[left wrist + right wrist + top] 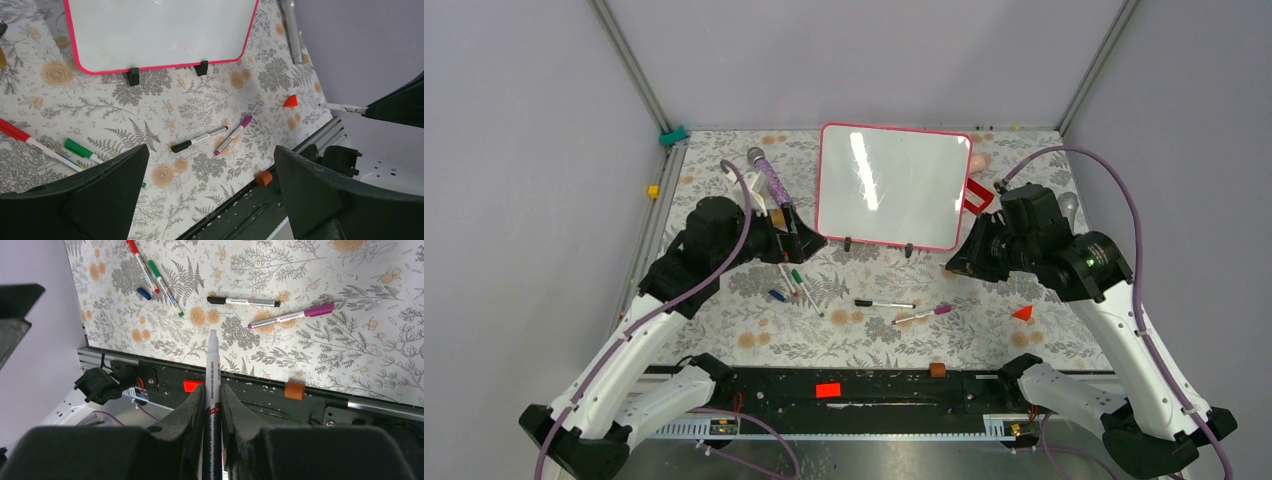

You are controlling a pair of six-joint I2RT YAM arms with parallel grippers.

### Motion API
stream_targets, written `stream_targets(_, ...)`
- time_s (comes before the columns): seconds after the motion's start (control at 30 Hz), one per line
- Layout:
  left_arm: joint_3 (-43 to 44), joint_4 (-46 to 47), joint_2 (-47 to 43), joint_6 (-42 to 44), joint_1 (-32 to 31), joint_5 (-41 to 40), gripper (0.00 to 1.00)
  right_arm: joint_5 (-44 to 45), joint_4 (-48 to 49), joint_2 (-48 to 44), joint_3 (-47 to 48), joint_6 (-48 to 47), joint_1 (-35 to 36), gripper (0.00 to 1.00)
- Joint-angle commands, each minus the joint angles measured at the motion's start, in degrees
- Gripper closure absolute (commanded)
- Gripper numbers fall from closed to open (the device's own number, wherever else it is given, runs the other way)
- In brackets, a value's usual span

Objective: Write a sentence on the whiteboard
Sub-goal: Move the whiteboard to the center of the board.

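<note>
2 markers point(885, 303) between whiteboard point(894, 185) edge and near rail point(874, 385)

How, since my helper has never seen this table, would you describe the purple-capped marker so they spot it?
Find the whiteboard standing at the back. In front of it, two markers lie close together. Of that pair, the purple-capped marker lies nearer the right arm; its neighbour is the black-capped marker.

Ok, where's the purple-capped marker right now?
In the top view the purple-capped marker lies flat in front of the whiteboard, near the centre between the two arms, just right of the black-capped marker.
</note>
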Motion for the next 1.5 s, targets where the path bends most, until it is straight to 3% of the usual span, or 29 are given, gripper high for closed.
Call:
stream_targets(0.0,-2.82,0.12,-4.58,-4.50,3.55,8.87,0.01,2.02,3.65,-0.80,-0.96,2.41,-0.30,1.00)
stream_targets(0.27,-0.68,-9.61,-4.88,0.50,4.01,10.70,0.04,0.10,5.90,1.20,-1.31,-0.75,-0.30,1.00)
stream_targets(0.33,-1.75,-8.97,-5.27,0.84,4.41,11.75,0.04,-2.05,6.27,1.70,-0.20,-4.27,-0.30,1.00)
stream_targets(0.43,-2.72,-8.91,-3.81,1.33,5.75,13.35,0.05,-2.84,10.63,0.13,-1.74,-3.48,-0.30,1.00)
stream_targets(0.57,-2.93,-6.80,-2.49,1.37,6.72,15.95,0.06,-3.29,9.12,2.01,-2.90,-2.75,-0.29,1.00)
stream_targets(0.83,-2.67,-4.95,0.45,1.58,8.76,10.84,0.04,1.99,2.87,3.84,2.76,-4.93,-0.30,1.00)
stream_targets(1.0,-1.75,-2.79,4.87,-1.88,12.26,12.63,0.04,1.58,6.32,6.29,2.42,-7.02,-0.74,1.00)
stream_targets(1.2,2.43,0.00,11.23,-2.24,18.80,13.00,0.03,-3.88,13.65,9.97,1.37,-9.53,-9.42,1.00)
stream_targets(1.33,3.65,6.29,17.58,-5.67,22.99,18.69,0.03,-8.38,14.65,12.60,3.71,-8.95,-17.08,1.00)
stream_targets(1.47,6.24,12.31,24.01,-6.44,24.39,19.45,0.03,-6.16,13.72,12.61,6.41,-8.03,-18.53,1.00)
